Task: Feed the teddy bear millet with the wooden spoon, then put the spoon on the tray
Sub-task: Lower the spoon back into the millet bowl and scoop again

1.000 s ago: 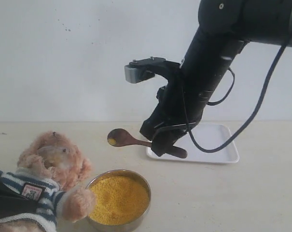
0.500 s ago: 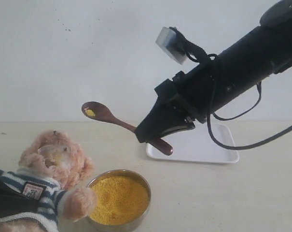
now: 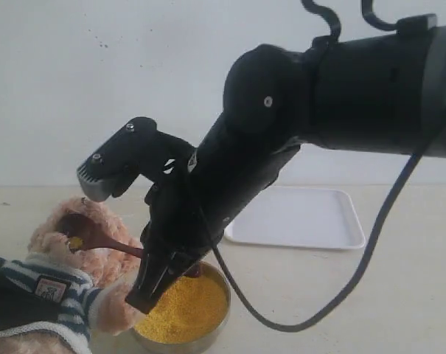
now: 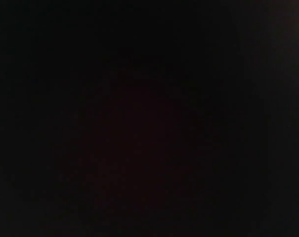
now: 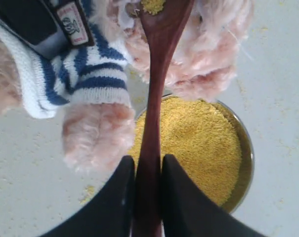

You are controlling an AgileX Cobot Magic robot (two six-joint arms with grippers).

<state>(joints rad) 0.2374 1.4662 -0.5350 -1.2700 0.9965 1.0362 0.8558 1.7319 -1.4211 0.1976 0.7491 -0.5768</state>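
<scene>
The teddy bear (image 3: 53, 280) in its striped shirt sits at the front left, also filling the right wrist view (image 5: 90, 74). My right gripper (image 3: 160, 276) (image 5: 148, 168) is shut on the handle of the wooden spoon (image 3: 97, 237) (image 5: 156, 74). The spoon's bowl, holding a little millet (image 5: 152, 6), rests at the bear's face. The steel bowl of millet (image 3: 186, 306) (image 5: 198, 143) stands just right of the bear, under my gripper. The white tray (image 3: 300, 217) lies bare at the back right. The left wrist view is black; the left gripper holds the bear at the front left.
A few spilled grains (image 5: 90, 192) lie on the pale tabletop beside the bear's paw. A white wall rises behind the table. My right arm (image 3: 296, 118) spans the scene above the bowl and tray.
My right arm swung left and down from beside the tray, carrying the spoon with its millet across to the bear's face.
</scene>
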